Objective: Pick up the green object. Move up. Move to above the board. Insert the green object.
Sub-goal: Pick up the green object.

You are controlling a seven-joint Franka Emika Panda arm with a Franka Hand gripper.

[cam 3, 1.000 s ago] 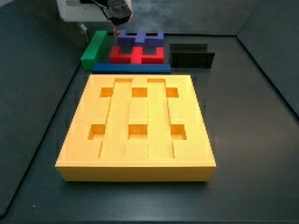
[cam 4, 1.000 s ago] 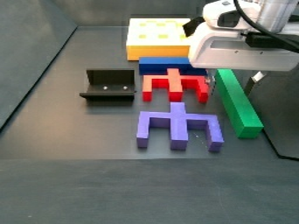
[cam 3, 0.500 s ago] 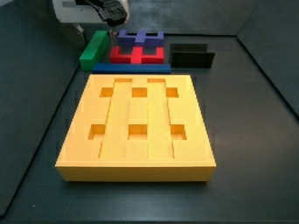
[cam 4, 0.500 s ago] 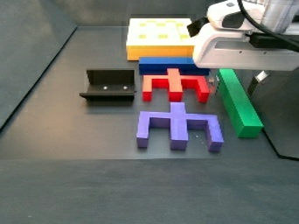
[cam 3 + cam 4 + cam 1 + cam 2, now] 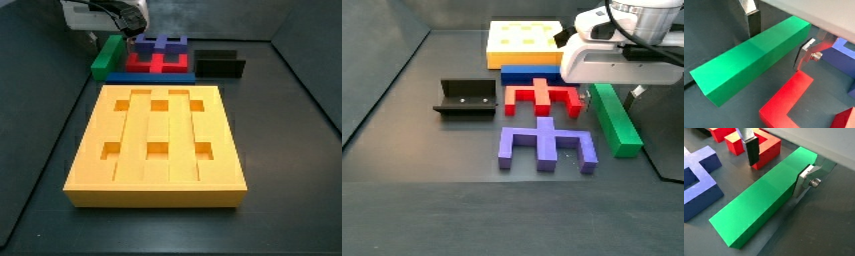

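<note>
The green object point(image 5: 751, 62) point(image 5: 764, 200) lies flat on the dark floor, a long plain bar. In both wrist views my gripper point(image 5: 777, 39) point(image 5: 777, 168) is open and straddles one end of it. One finger point(image 5: 753, 22) stands a little off one long side, and another finger point(image 5: 803, 182) is close to the opposite side. In both side views the gripper point(image 5: 115, 32) point(image 5: 616, 88) hangs low over the green object point(image 5: 107, 57) point(image 5: 619, 118). The yellow board point(image 5: 158, 140) point(image 5: 523, 40) with square holes lies apart from it.
A red notched block point(image 5: 158, 64) point(image 5: 543, 98) lies right beside the green bar, and a blue-purple notched block point(image 5: 163, 45) point(image 5: 545, 145) beyond it. A blue plate point(image 5: 529, 73) sits by the board. The black fixture point(image 5: 221, 63) point(image 5: 465, 98) stands farther off.
The gripper has sunk slightly lower over the green object's end. The bar and the blocks have not moved.
</note>
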